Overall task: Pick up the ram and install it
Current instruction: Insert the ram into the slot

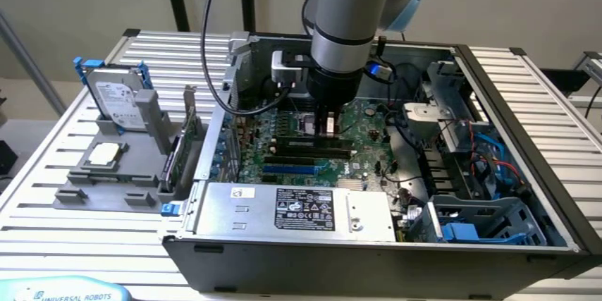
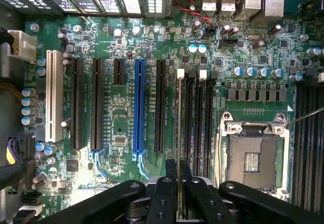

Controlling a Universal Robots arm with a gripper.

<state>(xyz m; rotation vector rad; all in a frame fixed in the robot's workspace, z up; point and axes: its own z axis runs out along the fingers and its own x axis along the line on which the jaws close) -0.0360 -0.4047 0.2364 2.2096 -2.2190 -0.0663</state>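
A: Exterior view?
B: At frame centre, the open computer case (image 1: 526, 174) on the slatted table (image 1: 56, 195) holds the motherboard (image 1: 292, 156).
A: Wrist view?
B: Gripper (image 2: 178, 204) pinches the ram (image 2: 179, 133) edge-on, lower centre, over the black slots (image 2: 195, 123).

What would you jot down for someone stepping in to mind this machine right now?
Gripper: shut on the ram, held edge-on, inside the open computer case.
Ram: directly over the black memory slots on the motherboard, lined up with them; whether it touches a slot yet I cannot tell.
Done: ram picked up and carried to the board.
Left: seating it in a slot and letting go.
Nearby: empty processor socket beside the slots; hard drive and processor chip sit in the grey holder outside the case.
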